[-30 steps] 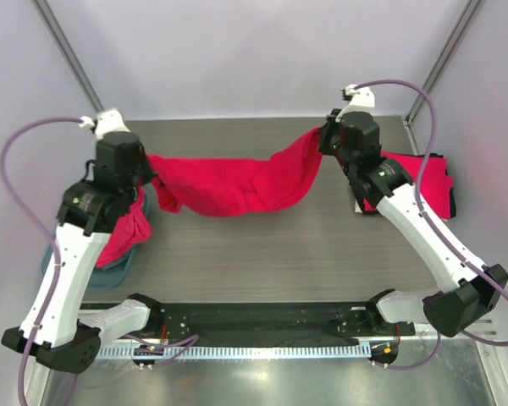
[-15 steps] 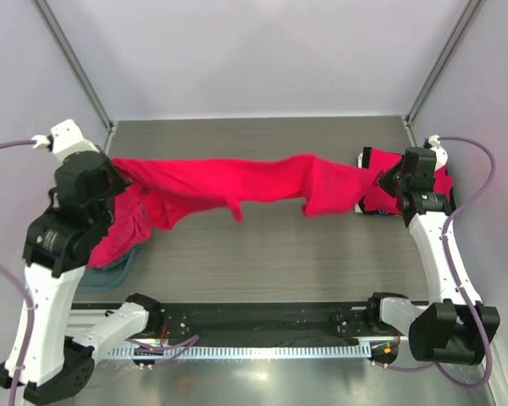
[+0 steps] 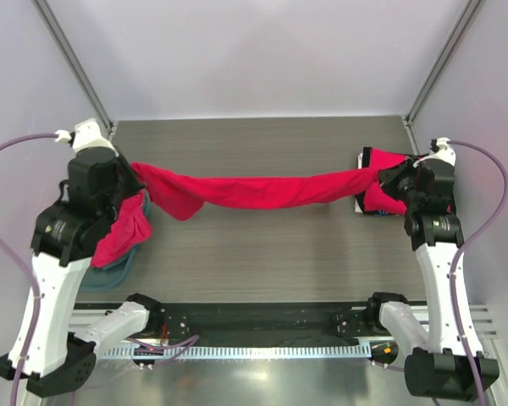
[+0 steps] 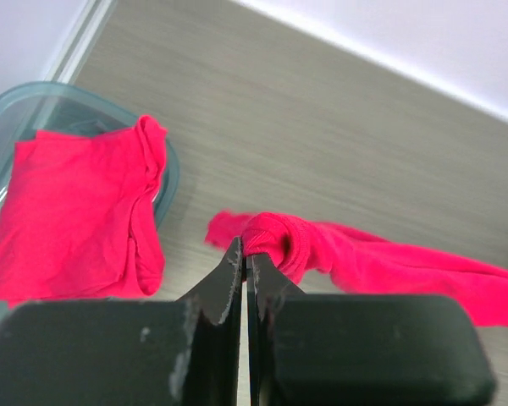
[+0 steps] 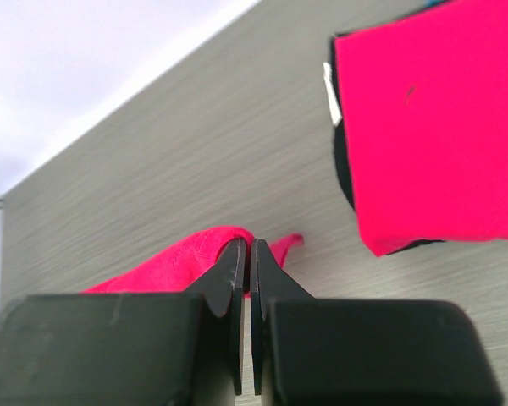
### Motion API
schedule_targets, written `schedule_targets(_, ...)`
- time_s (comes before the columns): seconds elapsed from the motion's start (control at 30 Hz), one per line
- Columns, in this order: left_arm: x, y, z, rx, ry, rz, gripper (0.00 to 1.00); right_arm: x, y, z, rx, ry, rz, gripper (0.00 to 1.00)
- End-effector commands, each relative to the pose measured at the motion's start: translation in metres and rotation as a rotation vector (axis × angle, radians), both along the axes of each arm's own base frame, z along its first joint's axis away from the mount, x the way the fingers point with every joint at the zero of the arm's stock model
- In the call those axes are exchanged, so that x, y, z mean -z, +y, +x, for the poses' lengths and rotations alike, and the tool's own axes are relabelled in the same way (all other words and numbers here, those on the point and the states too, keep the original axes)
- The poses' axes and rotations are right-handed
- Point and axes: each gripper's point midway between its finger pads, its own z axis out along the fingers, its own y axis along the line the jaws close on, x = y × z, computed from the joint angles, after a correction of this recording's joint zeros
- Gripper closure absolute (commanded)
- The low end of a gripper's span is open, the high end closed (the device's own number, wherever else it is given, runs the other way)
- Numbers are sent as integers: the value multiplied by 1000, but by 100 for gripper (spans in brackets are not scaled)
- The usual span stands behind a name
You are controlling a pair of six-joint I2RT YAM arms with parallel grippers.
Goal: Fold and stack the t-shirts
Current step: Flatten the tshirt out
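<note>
One shirt (image 3: pixel 262 190) is held strung out as a twisted rope, running from just beside the bin (image 3: pixel 110 269) to the side of the table (image 3: pixel 262 254) far from the bin, and it appears lifted, sagging slightly midway. The left gripper (image 4: pixel 244 254) is clenched on one bunched end, just beside the bin's rim. The right gripper (image 5: pixel 244 251) is clenched on the other end, well apart from the bin. No fold is seen in this shirt; it is gathered, not spread. A red heap (image 4: pixel 76 211) of unfolded cloth is noted inside the bin, draped over the rim on the side nearest the held shirt; how many shirts it makes cannot be counted. A flat, square-edged stack (image 5: pixel 432 127) is noted on the table opposite the bin, just beside the right gripper, with a dark layer showing at its edge that cannot be identified. The stack is judged to be finished work, at least one shirt, the number not readable. The task is judged partly done: the held shirt is yet to be laid flat, folded and added to the stack, and the heap in the bin is yet to be dealt with.
</note>
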Motion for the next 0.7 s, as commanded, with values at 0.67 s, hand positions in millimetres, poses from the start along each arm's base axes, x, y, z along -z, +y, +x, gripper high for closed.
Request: schedule_targets(0.67, 58, -51, 97, 50, 119, -179, 100, 6, -6, 69, 1, 21, 42, 95)
